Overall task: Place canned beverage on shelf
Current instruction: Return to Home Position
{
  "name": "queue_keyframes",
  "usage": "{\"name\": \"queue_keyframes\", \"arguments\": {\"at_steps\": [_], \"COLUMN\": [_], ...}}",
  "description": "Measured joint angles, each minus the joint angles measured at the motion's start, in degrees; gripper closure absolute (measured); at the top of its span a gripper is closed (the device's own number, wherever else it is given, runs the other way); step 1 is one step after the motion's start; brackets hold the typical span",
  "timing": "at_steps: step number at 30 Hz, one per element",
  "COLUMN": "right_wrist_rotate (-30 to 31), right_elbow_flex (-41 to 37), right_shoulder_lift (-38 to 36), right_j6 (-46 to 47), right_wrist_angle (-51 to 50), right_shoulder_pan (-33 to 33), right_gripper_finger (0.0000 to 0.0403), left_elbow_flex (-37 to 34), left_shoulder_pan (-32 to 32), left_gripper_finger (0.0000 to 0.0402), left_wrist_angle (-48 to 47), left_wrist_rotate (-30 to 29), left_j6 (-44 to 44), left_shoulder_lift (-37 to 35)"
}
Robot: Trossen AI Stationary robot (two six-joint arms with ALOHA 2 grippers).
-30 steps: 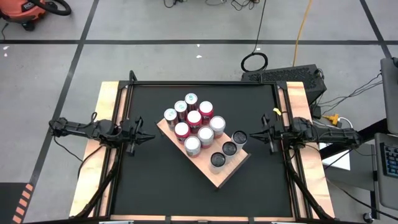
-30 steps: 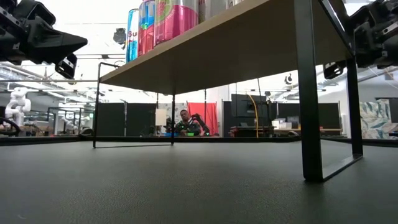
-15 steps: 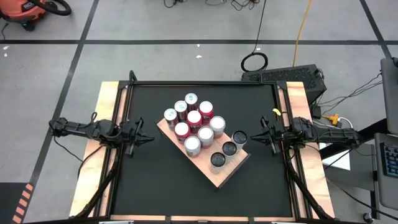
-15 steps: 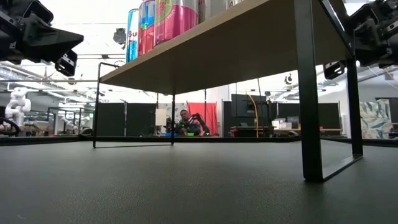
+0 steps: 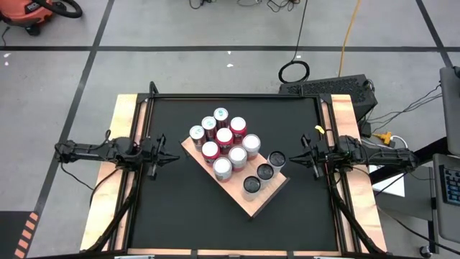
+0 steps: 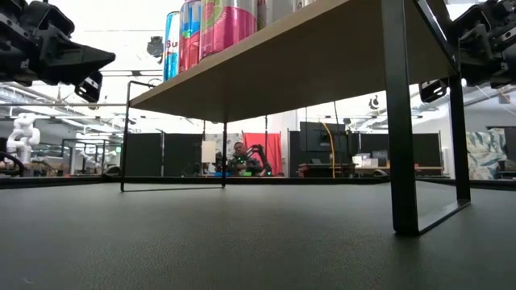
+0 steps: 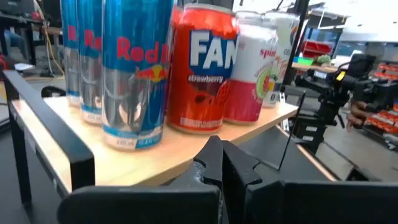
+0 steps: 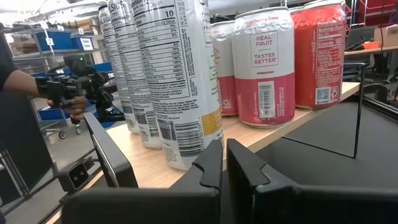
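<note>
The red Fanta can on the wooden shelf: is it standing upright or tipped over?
Upright. The left wrist view shows the Fanta can standing on its base on the shelf, with its lettering level.

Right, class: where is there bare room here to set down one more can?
On the shelf, only the bare end past the three dark-topped cans; the other cans crowd the rest. On the table, open black mat flanks it, up to the left gripper and right gripper.
</note>
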Motion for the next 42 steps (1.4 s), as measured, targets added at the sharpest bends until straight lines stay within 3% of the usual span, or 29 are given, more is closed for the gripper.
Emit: {"name": "queue_keyframes", "arguments": {"at_steps": [15, 42], "right_wrist_rotate": [3.6, 3.1], "right_elbow_flex": [0.0, 0.0], "right_shoulder_lift": [0.0, 0.0], "right_j6": [-1.5, -1.5], "right_wrist_angle": [-0.5, -0.5], "right_shoulder_pan": [0.0, 0.0], "right_gripper_finger": [0.0403, 0.0403], "left_elbow_flex": [0.0, 0.0], "left_shoulder_pan": [0.0, 0.0], "left_gripper_finger": [0.0401, 0.0402], "left_wrist_angle": [-0.9, -0.9], "left_wrist_rotate": [0.2, -0.3], "left_j6": [0.1, 1.7], "left_shoulder_lift": [0.0, 0.0]}}
